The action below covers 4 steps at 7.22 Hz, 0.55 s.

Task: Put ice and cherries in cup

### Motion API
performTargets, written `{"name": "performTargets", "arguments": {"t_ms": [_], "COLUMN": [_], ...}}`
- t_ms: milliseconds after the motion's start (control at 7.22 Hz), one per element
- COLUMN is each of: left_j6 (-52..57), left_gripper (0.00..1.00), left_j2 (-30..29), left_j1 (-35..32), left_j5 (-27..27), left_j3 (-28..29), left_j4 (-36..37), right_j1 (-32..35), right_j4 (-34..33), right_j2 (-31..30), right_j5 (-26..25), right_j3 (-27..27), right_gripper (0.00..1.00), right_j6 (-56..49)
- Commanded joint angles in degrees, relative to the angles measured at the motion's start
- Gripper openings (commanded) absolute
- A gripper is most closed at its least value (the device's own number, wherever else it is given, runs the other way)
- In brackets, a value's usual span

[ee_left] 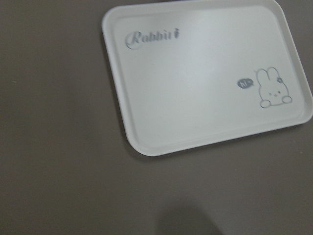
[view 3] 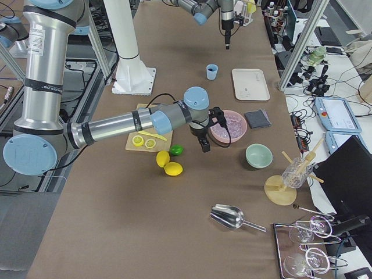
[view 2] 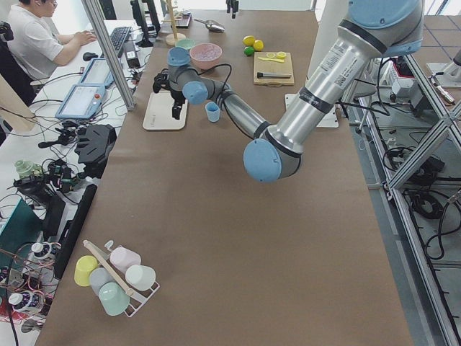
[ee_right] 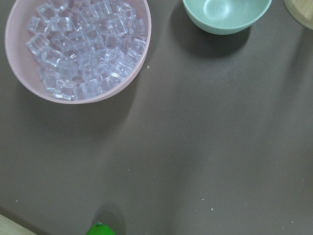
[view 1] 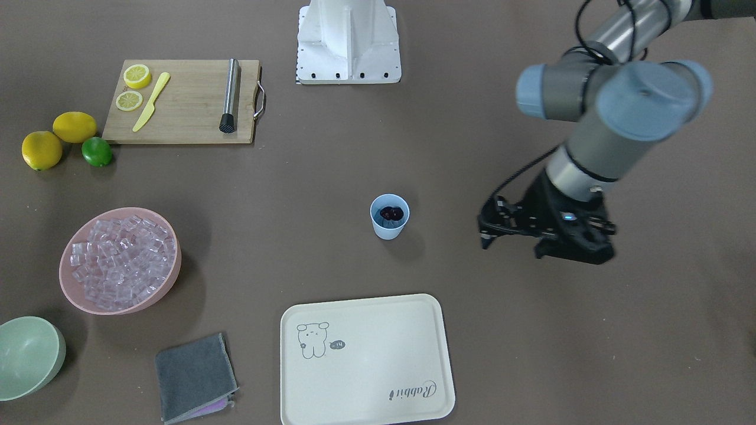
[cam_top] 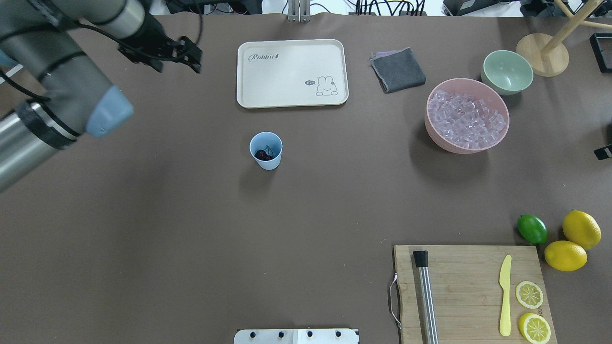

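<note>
Observed left claw (view 1: 511, 248) released, spread wide, gripping nothing, at centre right of the front view, well apart from the cup (view 1: 390, 227). Logged forearm (view 1: 590, 147) slanting down from the upper right corner, wrist bent down. Saw right claw (view 3: 204, 145) open, mid-frame in the right-side view, just beside the pink bowl (view 1: 170, 283). Read "Rabbit" in script and "hi" in a speech bubble on smooth cream tray (ee_left: 195, 98). Found cherries (view 1: 392, 212) inside the light-blue tapered cup, centre frame; glossy clear ice (view 1: 121, 260) heaped in the pink bowl, lower left.
</note>
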Motion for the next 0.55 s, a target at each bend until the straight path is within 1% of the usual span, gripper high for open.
{"name": "performTargets", "arguments": {"t_ms": [0,139,277,416], "left_j6": [19.49,32.8,40.25,41.54], "left_gripper": [0.96,0.96,0.97,0.97], "left_j2": [10.45,16.6,22.14,24.63], "left_j1": [-13.7,-19.92,-24.42,-25.6], "left_j5": [-5.93,-11.17,-14.18,-14.56], "left_j3": [-0.84,-1.28,-1.29,-2.33], "left_j4": [2.27,2.62,2.28,2.36], "right_j1": [0.0,0.0,0.0,0.0], "right_j4": [0.0,0.09,0.09,0.0], "right_j2": [0.07,0.07,0.16,0.51], "right_j5": [0.05,0.14,0.49,0.75], "right_j3": [-0.22,-0.13,-0.13,-0.48], "right_gripper": [0.98,0.98,0.98,0.98], "right_j6": [-0.07,-0.07,-0.07,-0.07]}}
